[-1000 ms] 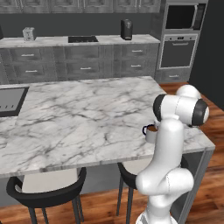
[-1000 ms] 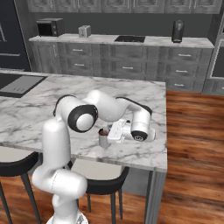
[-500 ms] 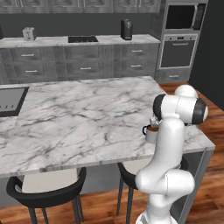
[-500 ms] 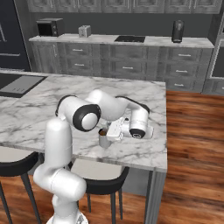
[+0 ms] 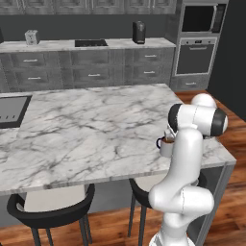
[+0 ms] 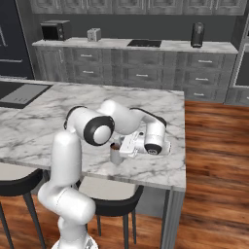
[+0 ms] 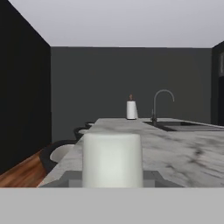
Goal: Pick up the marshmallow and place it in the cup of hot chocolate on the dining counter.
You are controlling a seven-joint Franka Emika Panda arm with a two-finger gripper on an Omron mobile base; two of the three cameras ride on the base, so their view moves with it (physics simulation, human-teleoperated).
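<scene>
In the hand view the marshmallow [image 7: 112,158] is a pale cream block sitting between my two dark fingertips [image 7: 72,178], and my gripper [image 7: 112,180] is shut on it. The hand lies level, low over the dining counter [image 5: 86,129], looking along the marble. The cup of hot chocolate [image 6: 115,155] stands near the counter's front right corner, with brown liquid showing at its rim. In the right base view my gripper [image 6: 123,146] reaches it from the right, at rim height. The left base view has the cup [image 5: 166,146] with its dark handle turned left, partly behind my arm.
Dark stools [image 5: 48,206] stand under the counter's front edge. A sink [image 5: 9,110] is set in the counter's far left, with its tap [image 7: 160,105] and a paper roll [image 7: 131,109]. The counter's right edge [image 6: 181,160] is close to the cup. Behind is a worktop with a kettle [image 5: 139,32].
My hand has slid a little left and down toward the cup, the elbow swinging right. The cup has not moved.
</scene>
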